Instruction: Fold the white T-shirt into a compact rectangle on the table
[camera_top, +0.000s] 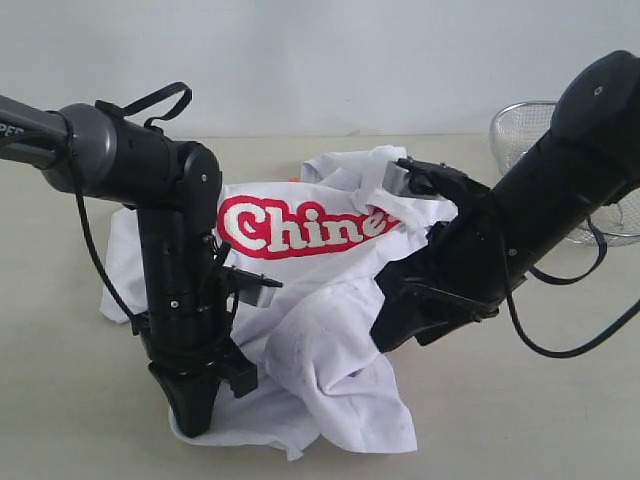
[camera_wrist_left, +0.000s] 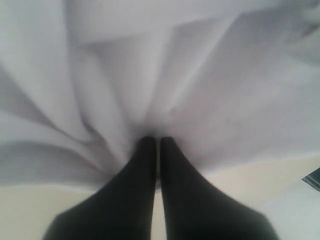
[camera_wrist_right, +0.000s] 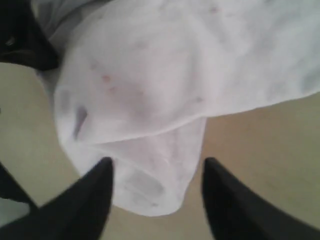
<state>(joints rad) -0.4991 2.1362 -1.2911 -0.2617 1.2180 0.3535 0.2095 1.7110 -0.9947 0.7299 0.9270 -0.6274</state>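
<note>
The white T-shirt (camera_top: 320, 340) lies crumpled on the middle of the table (camera_top: 520, 410), its red lettered band (camera_top: 300, 228) facing up at the back. My left gripper (camera_top: 195, 425) stands upright at the shirt's near left edge. It is shut on a pinch of white cloth (camera_wrist_left: 200, 75), and folds fan out from its tips (camera_wrist_left: 152, 141). My right gripper (camera_top: 385, 335) reaches in low from the right and is open. A rounded fold of the shirt (camera_wrist_right: 150, 190) lies loose between its two fingers (camera_wrist_right: 157, 164), about a hand's width above the table (camera_wrist_right: 260, 150).
A silver wire-mesh basket (camera_top: 520, 130) stands at the back right, partly behind the right arm. Black cables (camera_top: 560, 345) hang from both arms. Bare tabletop lies in front of the shirt and to both sides.
</note>
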